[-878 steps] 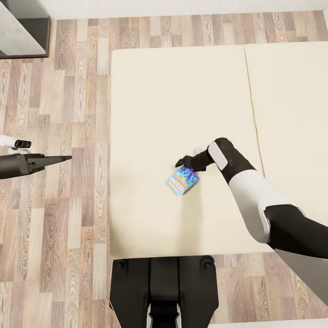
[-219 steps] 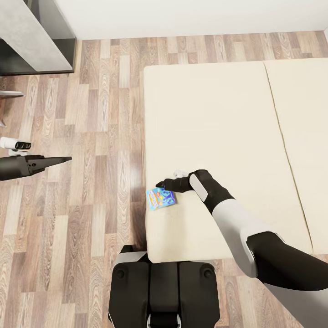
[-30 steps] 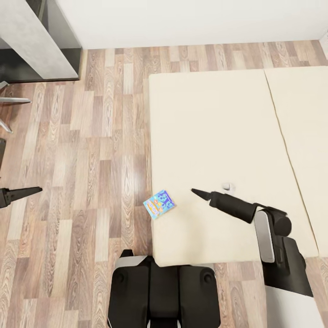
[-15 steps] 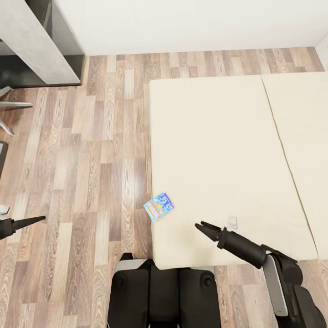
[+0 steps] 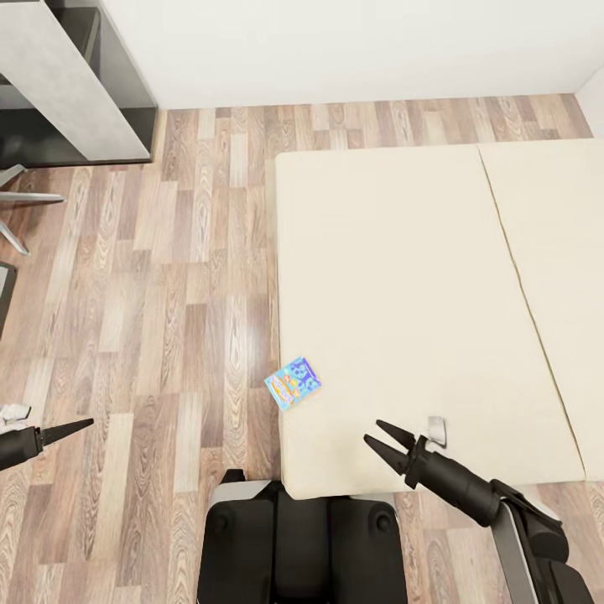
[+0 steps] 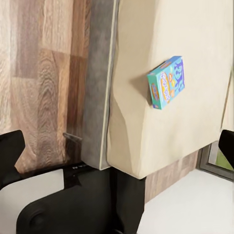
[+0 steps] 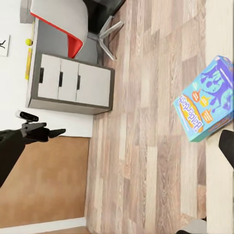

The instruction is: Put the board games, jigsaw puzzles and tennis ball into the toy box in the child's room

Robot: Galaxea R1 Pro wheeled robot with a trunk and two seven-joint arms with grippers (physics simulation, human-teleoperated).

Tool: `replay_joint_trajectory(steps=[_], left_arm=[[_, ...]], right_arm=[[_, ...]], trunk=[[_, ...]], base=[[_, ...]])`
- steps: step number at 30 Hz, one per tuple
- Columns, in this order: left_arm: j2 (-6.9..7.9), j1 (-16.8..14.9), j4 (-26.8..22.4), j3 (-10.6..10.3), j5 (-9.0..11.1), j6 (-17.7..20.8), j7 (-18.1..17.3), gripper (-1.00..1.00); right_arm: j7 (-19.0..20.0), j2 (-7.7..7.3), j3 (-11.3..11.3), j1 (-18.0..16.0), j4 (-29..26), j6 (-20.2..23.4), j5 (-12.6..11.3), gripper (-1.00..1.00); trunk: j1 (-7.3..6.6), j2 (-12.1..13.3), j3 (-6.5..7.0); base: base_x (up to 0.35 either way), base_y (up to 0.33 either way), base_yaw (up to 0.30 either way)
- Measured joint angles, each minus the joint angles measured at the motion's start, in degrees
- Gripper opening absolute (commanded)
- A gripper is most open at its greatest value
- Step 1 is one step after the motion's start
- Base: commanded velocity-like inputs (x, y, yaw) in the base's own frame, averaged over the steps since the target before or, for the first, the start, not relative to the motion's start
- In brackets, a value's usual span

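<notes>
1. One blue game box (image 5: 293,382) lies flat at the left edge of the bed (image 5: 403,277), near its front corner, one corner jutting over the wood floor (image 5: 168,294).
2. From the head camera, the right claw (image 5: 386,441) hovers over the front part of the mattress, to the right of the box and apart from it, its two fingers spread and holding nothing.
3. The left claw (image 5: 74,429) is well off to the left above the floor; it appears as a single dark point there, but the left wrist camera shows its fingers are apart.
4. The left wrist camera adds the bed's side: the grey base (image 6: 97,83) under the cream mattress, with the box (image 6: 166,82) sitting close to the mattress edge and the robot's black base (image 6: 73,204) next to the bed's corner.
5. The right wrist camera gives the box's print (image 7: 205,99) up close, blue with orange and yellow markings, overhanging the planks.
6. That same camera looks further across the room to a desk with white drawer fronts (image 7: 70,83), a chair with a red and grey seat (image 7: 63,22), and the left claw (image 7: 46,132) seen from the side.
7. In the head view a grey desk corner (image 5: 59,80) stands at the far left by the white wall.
</notes>
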Motion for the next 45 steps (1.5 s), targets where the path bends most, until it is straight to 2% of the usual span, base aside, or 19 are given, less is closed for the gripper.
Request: replay_joint_trajectory(steps=[7, 12, 14, 39, 45], left_arm=[[-1.78, -0.04, -0.22, -0.09, -0.01, -0.03, 0.4, 1.0], [-2.24, -0.08, -0.59, -0.14, -0.01, -0.69, 0.56, 1.0], [-2.28, -0.08, -0.62, -0.14, 0.03, -1.18, 0.57, 1.0], [-3.27, -0.09, -0.65, -0.18, 0.08, -1.85, 0.59, 1.0], [-5.71, -0.15, -0.65, -0.39, -0.14, -1.9, 2.81, 1.0]], right_arm=[[-0.13, 0.3, -0.07, 0.02, 0.2, -1.36, 0.12, 1.0], [-0.49, 0.07, 0.21, 0.02, 1.33, -9.07, 0.25, 1.0], [-0.47, 0.0, 0.14, 0.04, 1.28, -10.26, 0.23, 1.0], [-0.35, -0.03, -0.04, 0.17, 1.81, -12.83, 0.39, 1.0], [-0.36, 0.03, 0.0, 0.5, 1.89, -15.46, 0.48, 1.0]], trunk=[[0.0, 0.0, 0.0], [0.0, 0.0, 0.01], [0.0, 0.0, 0.01], [0.0, 0.0, 2.13], [0.0, 0.0, 2.7]], base=[[0.0, 0.0, 0.0], [0.0, 0.0, 0.0], [0.0, 0.0, 0.0], [0.0, 0.0, 0.0], [0.0, 0.0, 0.0]])
